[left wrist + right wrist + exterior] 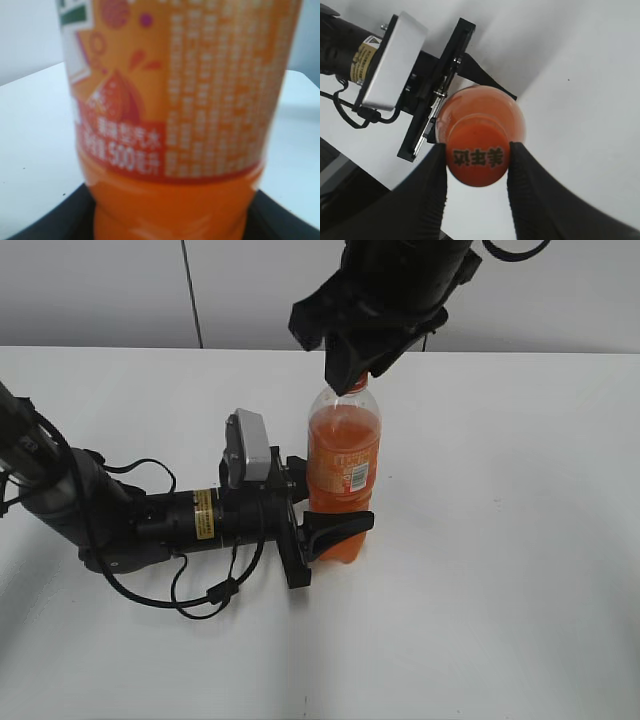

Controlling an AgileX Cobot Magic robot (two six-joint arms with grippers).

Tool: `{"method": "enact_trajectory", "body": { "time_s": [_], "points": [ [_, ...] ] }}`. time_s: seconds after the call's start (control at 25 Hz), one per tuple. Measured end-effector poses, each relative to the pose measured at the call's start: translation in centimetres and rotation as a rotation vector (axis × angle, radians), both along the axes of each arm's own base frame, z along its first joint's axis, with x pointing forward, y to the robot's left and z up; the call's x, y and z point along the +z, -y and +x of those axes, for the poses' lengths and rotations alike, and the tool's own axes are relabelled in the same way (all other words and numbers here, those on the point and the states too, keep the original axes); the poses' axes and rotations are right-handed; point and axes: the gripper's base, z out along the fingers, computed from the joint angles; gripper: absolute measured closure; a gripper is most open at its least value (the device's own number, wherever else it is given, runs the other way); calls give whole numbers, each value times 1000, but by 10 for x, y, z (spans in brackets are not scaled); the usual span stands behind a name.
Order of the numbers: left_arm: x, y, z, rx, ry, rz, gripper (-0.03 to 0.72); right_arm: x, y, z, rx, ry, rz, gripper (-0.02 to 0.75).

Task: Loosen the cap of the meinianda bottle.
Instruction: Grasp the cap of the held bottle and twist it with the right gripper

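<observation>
The meinianda bottle stands upright on the white table, clear plastic with orange liquid and an orange label. My left gripper is shut on its lower body from the left; in the left wrist view the bottle fills the frame between the dark fingers. My right gripper comes down from above and hides the top. In the right wrist view the orange cap with dark characters sits between my right gripper's two black fingers, which touch its sides.
The white table extends all round the bottle. My left arm lies low across the table on the left with its cables looping in front. A grey wall stands behind the table.
</observation>
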Motion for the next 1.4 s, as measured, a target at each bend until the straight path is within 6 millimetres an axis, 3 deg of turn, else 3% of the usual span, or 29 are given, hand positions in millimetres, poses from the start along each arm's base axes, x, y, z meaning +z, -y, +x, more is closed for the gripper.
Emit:
{"method": "enact_trajectory", "body": {
  "time_s": [0.64,1.4],
  "points": [
    [0,0,-1,-10,9,4,291,1,0,0,692,180,-165,459],
    [-1,0,-2,-26,15,9,293,2,-2,-2,1356,356,-288,459]
  ]
}}
